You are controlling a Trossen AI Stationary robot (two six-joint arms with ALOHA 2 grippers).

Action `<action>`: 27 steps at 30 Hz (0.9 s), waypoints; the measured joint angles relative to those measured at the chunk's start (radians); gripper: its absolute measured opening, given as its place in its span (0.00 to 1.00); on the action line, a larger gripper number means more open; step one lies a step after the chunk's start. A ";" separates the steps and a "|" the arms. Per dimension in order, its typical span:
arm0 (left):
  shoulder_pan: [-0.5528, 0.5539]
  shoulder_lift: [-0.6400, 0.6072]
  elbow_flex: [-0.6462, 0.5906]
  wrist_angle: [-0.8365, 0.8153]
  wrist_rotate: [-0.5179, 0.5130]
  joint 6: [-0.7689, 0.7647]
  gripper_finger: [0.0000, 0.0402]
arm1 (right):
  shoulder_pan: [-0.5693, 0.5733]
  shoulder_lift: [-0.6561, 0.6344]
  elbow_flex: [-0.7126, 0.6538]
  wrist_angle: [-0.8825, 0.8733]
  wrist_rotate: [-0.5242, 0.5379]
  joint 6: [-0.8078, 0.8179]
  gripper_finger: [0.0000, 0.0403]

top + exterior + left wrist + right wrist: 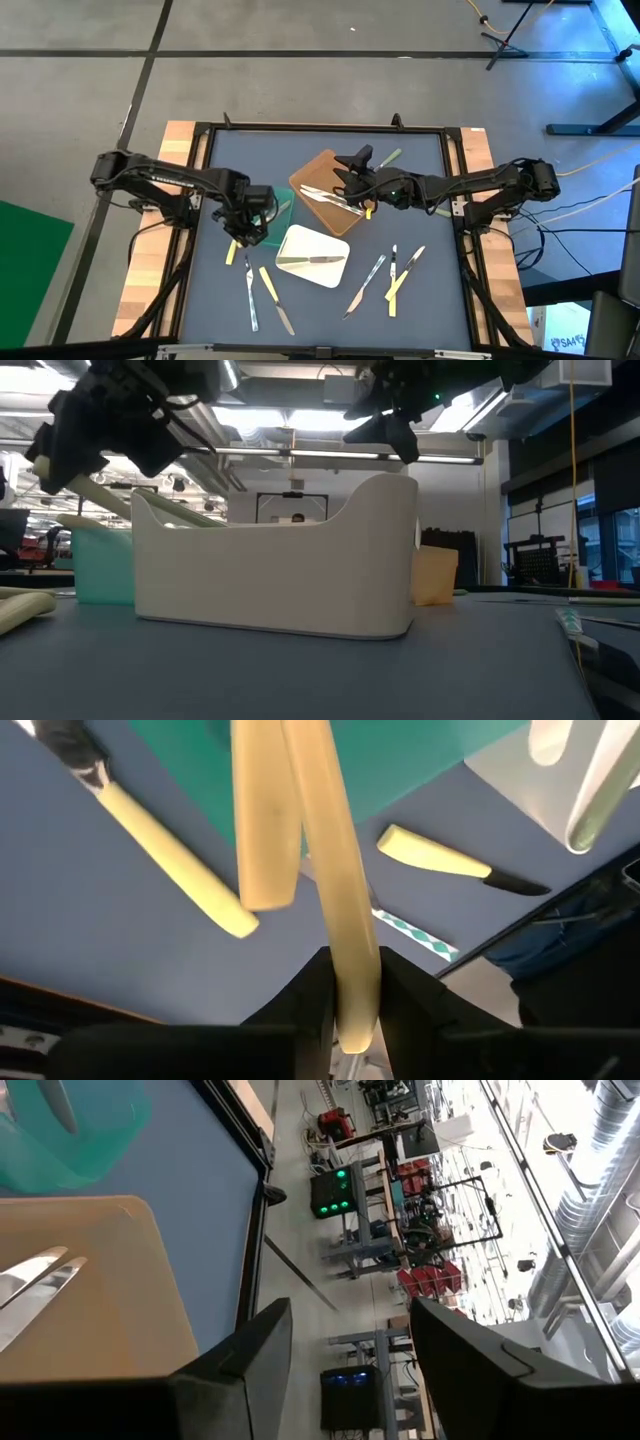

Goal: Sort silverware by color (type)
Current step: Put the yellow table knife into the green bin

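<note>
My left gripper [247, 222] [352, 982] hovers at the near left corner of the green tray [278, 212] and is shut on a pale yellow-handled utensil [335, 890]. A second pale yellow handle [265, 820] shows right beside it; what it rests on I cannot tell. My right gripper [347, 178] [345, 1355] is open above the brown tray [318, 178], where silvery utensils [40, 1275] lie flat. A knife [312, 261] lies in the white tray [335, 275]. Several more pieces lie flat on the mat: [250, 295], [268, 284], [365, 285], [402, 276]. My left gripper pinches the yellow handle between its two fingers near the handle's free end [347, 1005]. The utensil runs along the fingers and out ahead of them over the green tray [400, 760]. Its other end is out of frame. The low view shows the gripper [100, 420] raised above the table.
The three trays stand close together mid-table: green [100, 565], white [280, 570] nearest, brown [435, 575] behind. Yellow-handled knives [170, 850] [430, 855] lie on the mat under my left gripper. A black frame [450, 180] borders the mat. A green-handled piece [388, 156] lies near the far edge.
</note>
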 joint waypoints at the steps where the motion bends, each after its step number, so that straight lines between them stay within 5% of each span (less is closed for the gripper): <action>1: 0.006 0.008 0.000 0.002 -0.003 0.012 0.14 | 0.000 0.000 0.000 0.000 0.000 0.000 0.49; 27: 0.080 0.032 0.000 0.010 -0.038 0.062 0.19 | 0.000 0.000 0.000 -0.001 0.000 0.000 0.49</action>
